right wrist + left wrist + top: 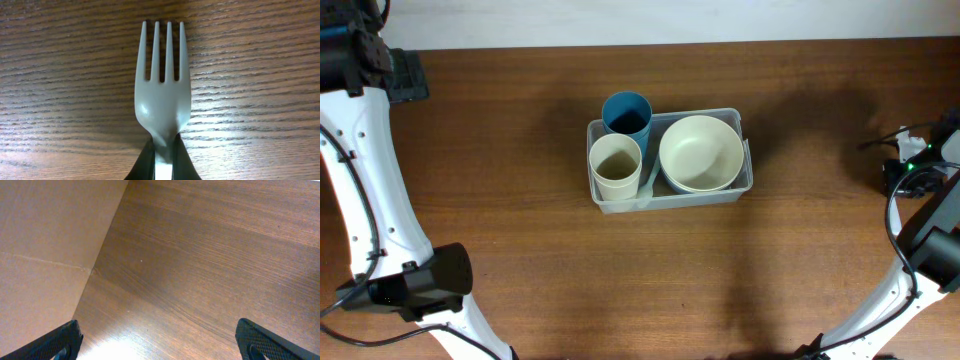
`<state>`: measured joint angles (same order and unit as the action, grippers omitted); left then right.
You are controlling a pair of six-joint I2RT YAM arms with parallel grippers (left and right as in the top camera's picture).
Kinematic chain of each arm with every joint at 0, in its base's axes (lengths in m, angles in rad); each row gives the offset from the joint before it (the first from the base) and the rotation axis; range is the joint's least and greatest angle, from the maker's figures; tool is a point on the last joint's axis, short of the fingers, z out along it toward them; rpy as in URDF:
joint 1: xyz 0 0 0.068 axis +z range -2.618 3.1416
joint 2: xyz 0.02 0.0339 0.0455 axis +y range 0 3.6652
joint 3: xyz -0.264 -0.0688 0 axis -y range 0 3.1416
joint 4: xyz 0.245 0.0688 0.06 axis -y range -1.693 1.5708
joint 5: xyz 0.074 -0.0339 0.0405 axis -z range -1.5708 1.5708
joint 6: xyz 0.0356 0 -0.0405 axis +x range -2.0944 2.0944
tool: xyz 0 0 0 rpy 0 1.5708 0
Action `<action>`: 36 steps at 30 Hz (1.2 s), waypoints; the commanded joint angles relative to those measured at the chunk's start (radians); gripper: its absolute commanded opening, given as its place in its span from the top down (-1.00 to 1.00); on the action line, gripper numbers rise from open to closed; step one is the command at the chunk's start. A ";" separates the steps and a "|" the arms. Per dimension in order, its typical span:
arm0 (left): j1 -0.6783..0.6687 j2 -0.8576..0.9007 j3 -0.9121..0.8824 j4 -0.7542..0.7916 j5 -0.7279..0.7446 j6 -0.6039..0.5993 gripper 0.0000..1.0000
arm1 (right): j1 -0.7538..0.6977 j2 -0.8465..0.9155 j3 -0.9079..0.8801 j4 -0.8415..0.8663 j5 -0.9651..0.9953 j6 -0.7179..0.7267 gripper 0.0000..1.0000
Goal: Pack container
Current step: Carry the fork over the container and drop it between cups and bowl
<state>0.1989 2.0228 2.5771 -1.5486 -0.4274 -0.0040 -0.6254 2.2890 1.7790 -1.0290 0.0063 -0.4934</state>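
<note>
The clear plastic container (745, 170) sits at the table's middle. It holds a blue cup (626, 113), a cream cup (615, 166) and a cream bowl (700, 153). My right gripper (162, 162) is shut on the handle of a grey-white plastic fork (162, 95), tines pointing away, just above the wood. In the overhead view the right arm (920, 165) is at the far right edge, well away from the container. My left gripper (160, 342) is open and empty, over bare wood at the table's far left corner (405, 75).
A brown cardboard-like wall (50, 245) stands at the left of the left wrist view, along the table's edge. Cables trail from both arms at the table's sides.
</note>
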 commanded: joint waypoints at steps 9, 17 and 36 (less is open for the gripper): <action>0.007 0.005 0.016 -0.001 -0.011 -0.003 -1.00 | 0.016 0.008 0.134 -0.131 -0.076 0.043 0.93; 0.007 0.005 0.016 -0.001 -0.011 -0.003 -1.00 | 0.093 0.008 0.484 -0.383 -0.166 0.097 0.92; 0.007 0.005 0.016 -0.001 -0.011 -0.003 -0.99 | 0.630 0.007 0.823 -0.669 -0.381 0.398 0.92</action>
<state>0.1989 2.0228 2.5771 -1.5486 -0.4274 -0.0040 -0.0666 2.3032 2.5824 -1.6928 -0.3103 -0.1669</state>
